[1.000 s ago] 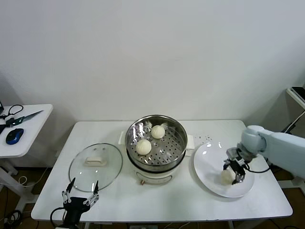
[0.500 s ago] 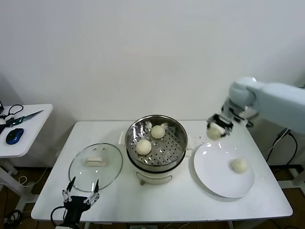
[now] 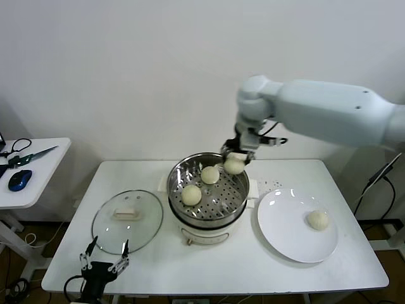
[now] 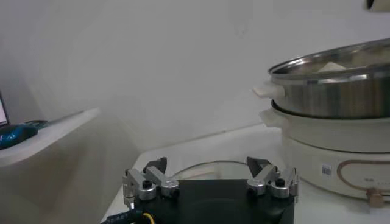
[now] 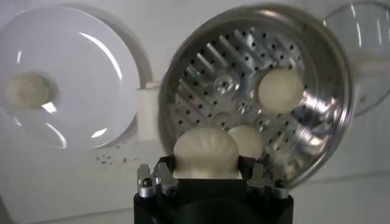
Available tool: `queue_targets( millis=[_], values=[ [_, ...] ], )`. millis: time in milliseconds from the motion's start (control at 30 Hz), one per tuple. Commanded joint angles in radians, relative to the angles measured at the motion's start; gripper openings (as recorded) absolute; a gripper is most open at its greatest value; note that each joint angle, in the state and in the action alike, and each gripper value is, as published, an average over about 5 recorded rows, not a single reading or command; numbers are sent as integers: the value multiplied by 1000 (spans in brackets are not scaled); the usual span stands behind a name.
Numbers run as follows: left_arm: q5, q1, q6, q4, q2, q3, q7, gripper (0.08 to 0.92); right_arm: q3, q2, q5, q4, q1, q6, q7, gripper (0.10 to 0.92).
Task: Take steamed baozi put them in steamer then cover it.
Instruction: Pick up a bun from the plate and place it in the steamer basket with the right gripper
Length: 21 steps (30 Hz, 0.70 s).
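Observation:
My right gripper (image 3: 235,158) is shut on a cream-white baozi (image 3: 234,166) and holds it above the back right rim of the steel steamer (image 3: 239,196). In the right wrist view the held baozi (image 5: 205,151) sits between the jaws over the perforated tray (image 5: 231,79). Two baozi (image 3: 191,194) (image 3: 210,175) lie inside the steamer. One baozi (image 3: 317,219) lies on the white plate (image 3: 285,221). The glass cover (image 3: 127,221) lies flat on the table left of the steamer. My left gripper (image 3: 102,261) is open and parked at the table's front left edge.
A side table (image 3: 38,171) at the left holds a blue mouse (image 3: 19,180) and scissors (image 3: 30,154). The steamer's cream base (image 4: 332,137) shows in the left wrist view. The white wall stands close behind the table.
My right gripper lifted a baozi off the plate and carried it left, from above the plate to above the steamer's back right rim. The left arm stayed parked.

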Motion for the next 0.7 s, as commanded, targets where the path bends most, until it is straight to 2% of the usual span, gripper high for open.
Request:
queue_targets(
  millis=[33, 333, 700],
  values=[
    [-4, 2, -2, 4, 5, -2, 0, 823, 0, 140, 2, 14, -75, 25, -2, 679],
    [-12, 1, -6, 16, 6, -2, 1, 823, -47, 133, 63, 45, -115, -9, -11, 679],
    [-13, -5, -5, 26, 4, 3, 0, 823, -69, 122, 66, 23, -139, -24, -18, 690]
  ],
)
